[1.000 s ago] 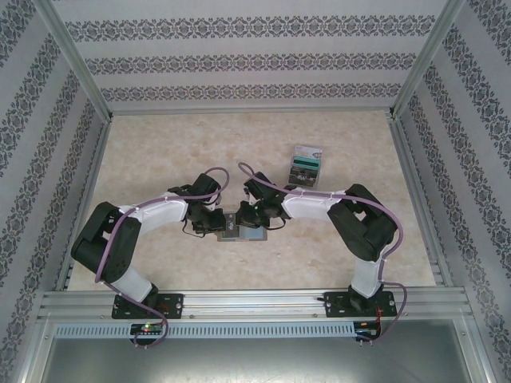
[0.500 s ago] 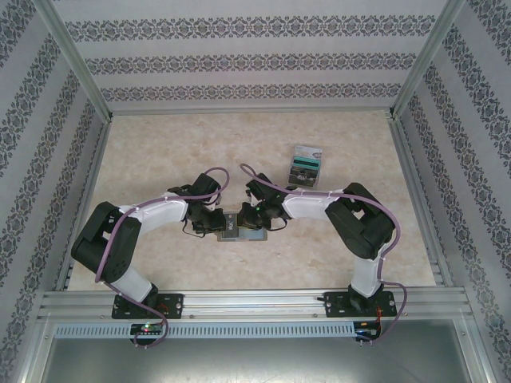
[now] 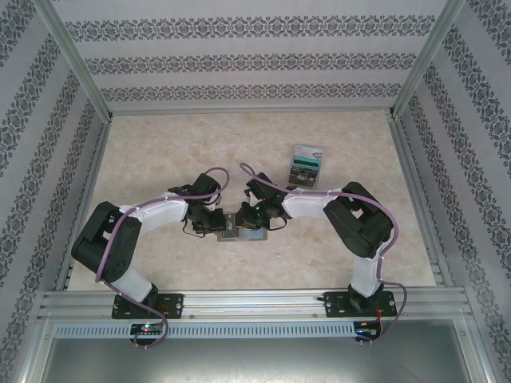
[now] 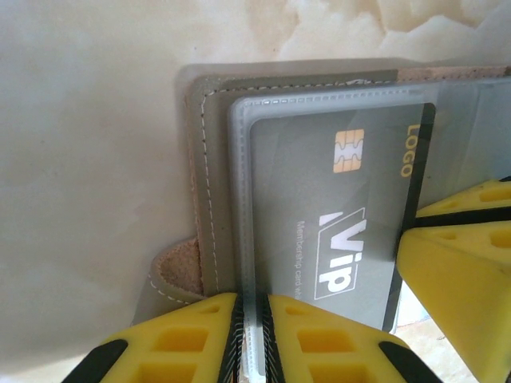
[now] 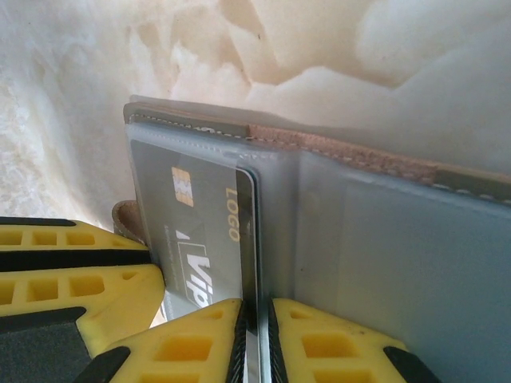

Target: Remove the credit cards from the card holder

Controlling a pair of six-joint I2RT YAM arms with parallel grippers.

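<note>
L claw [image 4: 251, 307] is nipped narrow on the clear sleeve edge of the card holder [image 4: 214, 159], which lies open on the worktop [image 4: 88, 159] right ahead of it. R claw [image 5: 255, 307] is narrow too, pinching the end of the grey VIP card [image 4: 319, 207] opp. the L claw. Card sits in the sleeve.

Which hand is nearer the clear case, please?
Right. The right hand is at the holder, left of the case; the left hand is further left, at the holder's other end.
</note>
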